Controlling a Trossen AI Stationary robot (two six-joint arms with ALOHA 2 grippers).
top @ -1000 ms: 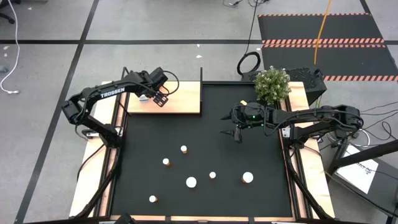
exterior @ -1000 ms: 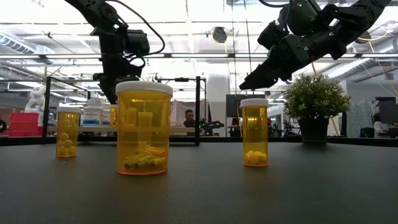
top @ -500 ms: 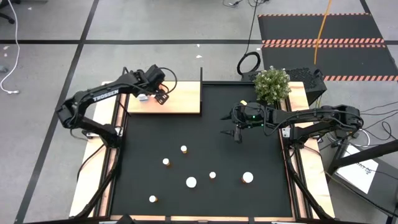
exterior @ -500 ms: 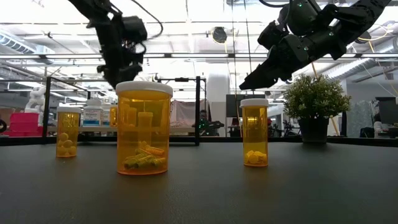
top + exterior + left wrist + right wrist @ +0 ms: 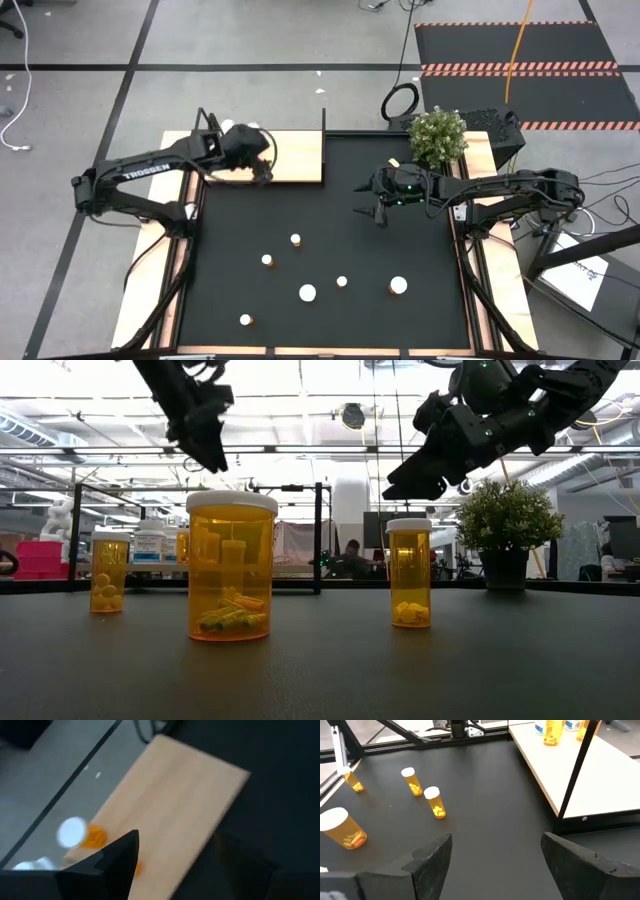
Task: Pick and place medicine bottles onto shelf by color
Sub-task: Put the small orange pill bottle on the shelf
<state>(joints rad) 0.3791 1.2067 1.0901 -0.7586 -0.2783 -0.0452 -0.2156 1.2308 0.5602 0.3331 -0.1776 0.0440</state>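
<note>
Left gripper (image 5: 262, 168): above the shelf (image 5: 295, 160), near its middle; fingers spread apart with nothing between them — the left wrist view shows only bare wood and mat in the gap.
Right gripper (image 5: 372, 214): held over the black mat (image 5: 330, 230) on the tabletop, toward the plant side, well above the surface; fingers wide apart and empty, as the right wrist view shows.
Shelf: light-wood board with thin black posts, at the far left corner of the mat.
Bottles on shelf: an orange bottle with a white cap (image 5: 80, 833) lies near one edge in the left wrist view; one more orange bottle (image 5: 549, 732) and white ones stand at the shelf's far end in the right wrist view.
Bottles on mat: six white caps in the high view — two near the middle (image 5: 295, 240), one small (image 5: 342, 282), two larger (image 5: 307, 293) and (image 5: 398, 285), one near the front edge (image 5: 245, 320).
Low view: a wide orange bottle (image 5: 231, 566) stands nearest, a slimmer one (image 5: 409, 572) beside it to the right, a third (image 5: 108, 572) farther left — all upright.
Potted plant (image 5: 438, 136): at the far right corner of the tabletop.
</note>
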